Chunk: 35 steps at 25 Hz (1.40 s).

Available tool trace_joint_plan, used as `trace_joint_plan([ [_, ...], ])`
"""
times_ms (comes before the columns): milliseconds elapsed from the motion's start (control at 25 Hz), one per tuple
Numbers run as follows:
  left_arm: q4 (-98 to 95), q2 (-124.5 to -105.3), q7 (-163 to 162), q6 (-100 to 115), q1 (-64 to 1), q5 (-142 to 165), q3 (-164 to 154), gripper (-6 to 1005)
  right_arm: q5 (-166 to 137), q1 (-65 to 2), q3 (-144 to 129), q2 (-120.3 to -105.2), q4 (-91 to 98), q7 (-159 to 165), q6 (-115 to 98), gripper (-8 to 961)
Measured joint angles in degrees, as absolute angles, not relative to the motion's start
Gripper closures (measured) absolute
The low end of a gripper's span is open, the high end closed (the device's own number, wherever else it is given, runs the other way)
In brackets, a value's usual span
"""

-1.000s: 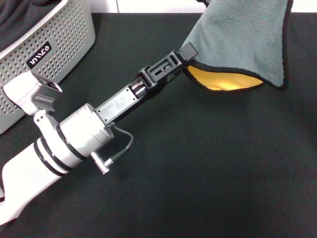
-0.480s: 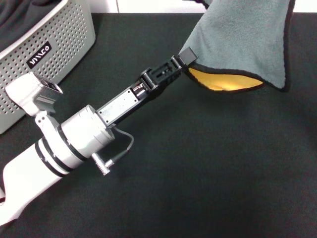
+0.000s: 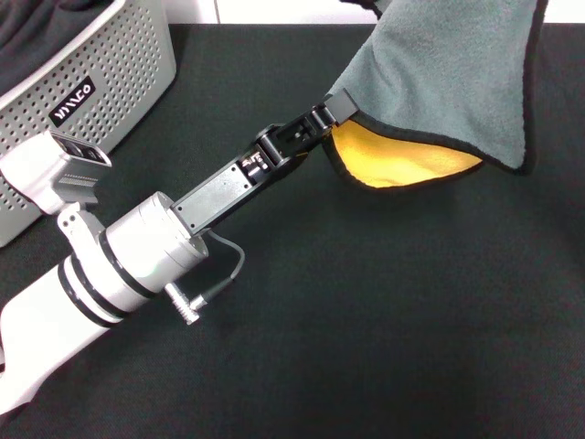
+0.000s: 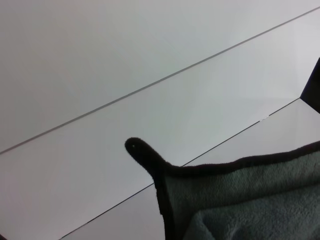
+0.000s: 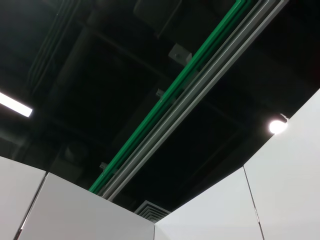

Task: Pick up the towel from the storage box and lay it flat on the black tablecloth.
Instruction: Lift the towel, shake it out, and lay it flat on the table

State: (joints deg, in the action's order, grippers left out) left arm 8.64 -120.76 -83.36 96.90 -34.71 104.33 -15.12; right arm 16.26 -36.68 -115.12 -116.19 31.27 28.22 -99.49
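- Jaws of left gripper (image 3: 340, 107) clamped on lower edge of the towel (image 3: 439, 73), grey side up, yellow underside showing.
- Towel hangs over far-right part of bench, above the black tablecloth (image 3: 384, 302); top goes out of head view.
- The storage box (image 3: 82, 91) at far-left corner.
- Right gripper not seen; jaws can't tell.
- Step: spreading. Next, prob. pull corner out and lower flat w/o folds.

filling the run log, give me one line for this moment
left gripper: shut on grey-teal and yellow fleecy towel | towel: hanging above finely textured black tablecloth, not flat | perforated grey plastic storage box: far left
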Motion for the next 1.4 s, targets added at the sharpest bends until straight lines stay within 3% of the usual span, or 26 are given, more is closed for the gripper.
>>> trace_joint_plan([
  [600, 7.3, -120.54, -81.2, 104.1, -34.1, 103.7, -13.9, 979, 15.3, -33.5, -116.6, -116.18, 27.7, 29.6, -97.4, 788],
  [1040, 5.7, -120.35, -84.3, 108.7, -33.3, 102.8, -10.4, 980, 8.6, -26.2, -116.6, -115.59, 19.8, 29.9, -86.9, 784],
  [1240, 5.6, -120.3, -85.3, 109.5, -33.3, 101.5, -10.1, 981, 5.2, -25.0, -116.5, -115.44, 16.6, 31.7, -86.8, 559],
  [1400, 5.6, -120.31, -85.6, 110.5, -33.5, 101.3, -9.7, 981, 2.5, -24.9, -116.4, -115.26, 14.4, 34.1, -86.8, 546],
])
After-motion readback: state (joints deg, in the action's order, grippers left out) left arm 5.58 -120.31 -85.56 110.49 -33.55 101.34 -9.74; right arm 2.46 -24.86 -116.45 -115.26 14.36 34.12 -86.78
